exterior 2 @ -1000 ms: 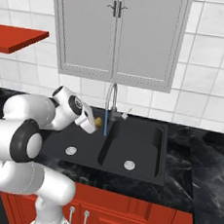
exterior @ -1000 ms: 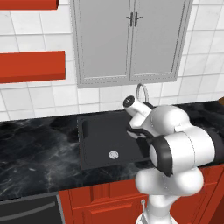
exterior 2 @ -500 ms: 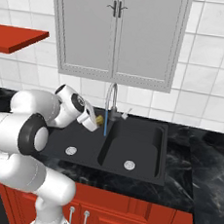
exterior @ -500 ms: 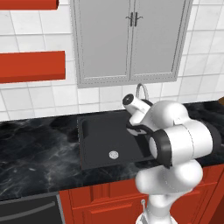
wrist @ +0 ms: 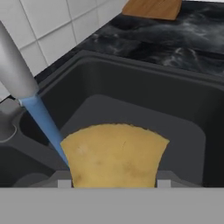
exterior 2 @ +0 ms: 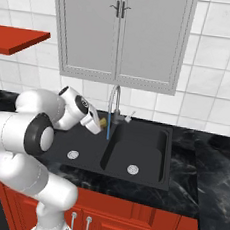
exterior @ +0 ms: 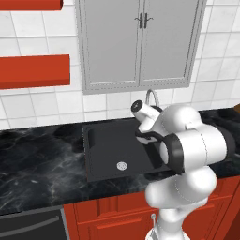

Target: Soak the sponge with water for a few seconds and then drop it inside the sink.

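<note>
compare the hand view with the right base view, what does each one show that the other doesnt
Hand view alone: a wooden board lying on the dark counter beyond the sink. Right base view alone: the grey wall cabinet, a red shelf, the red cabinets under the counter, and both silver drains of the sink. Both share: the gripper shut on the sponge, the faucet, and its blue stream of water running beside the sponge.

Sponge (exterior 2: 102,121) in end effector (exterior 2: 99,124) beside water stream (exterior 2: 108,127)

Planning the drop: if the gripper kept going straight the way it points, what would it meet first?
Probably the far inner wall of the matte black sink, beyond the yellow-tan sponge the gripper holds; depth is unclear.
</note>
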Robot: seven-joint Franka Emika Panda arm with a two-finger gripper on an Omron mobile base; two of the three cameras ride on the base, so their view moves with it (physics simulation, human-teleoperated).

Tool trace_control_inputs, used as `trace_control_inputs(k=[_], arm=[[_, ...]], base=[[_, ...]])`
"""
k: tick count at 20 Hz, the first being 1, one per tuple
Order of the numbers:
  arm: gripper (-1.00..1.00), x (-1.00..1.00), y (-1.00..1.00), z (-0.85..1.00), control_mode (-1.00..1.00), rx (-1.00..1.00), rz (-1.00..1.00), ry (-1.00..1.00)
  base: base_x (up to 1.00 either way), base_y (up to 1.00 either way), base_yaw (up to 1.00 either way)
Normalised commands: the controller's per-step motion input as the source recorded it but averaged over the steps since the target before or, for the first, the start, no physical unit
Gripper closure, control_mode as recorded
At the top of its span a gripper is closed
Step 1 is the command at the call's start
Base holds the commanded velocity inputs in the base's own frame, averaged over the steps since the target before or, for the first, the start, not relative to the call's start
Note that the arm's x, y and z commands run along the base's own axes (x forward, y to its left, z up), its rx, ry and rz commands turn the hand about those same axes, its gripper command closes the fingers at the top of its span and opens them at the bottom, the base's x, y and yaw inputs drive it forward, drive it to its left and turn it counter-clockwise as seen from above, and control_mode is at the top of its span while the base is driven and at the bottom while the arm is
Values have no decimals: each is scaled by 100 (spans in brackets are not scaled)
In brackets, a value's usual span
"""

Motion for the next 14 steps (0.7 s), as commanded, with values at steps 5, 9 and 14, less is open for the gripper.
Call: trace_control_inputs(k=[5, 9, 14], arm=[[100, 8, -1, -11, -100, 0, 0, 0], [100, 0, 0, -16, -100, 0, 0, 0], [100, 4, 0, -9, -100, 0, 0, 0]], base=[[0, 0, 0], [0, 0, 0], [0, 0, 0]])
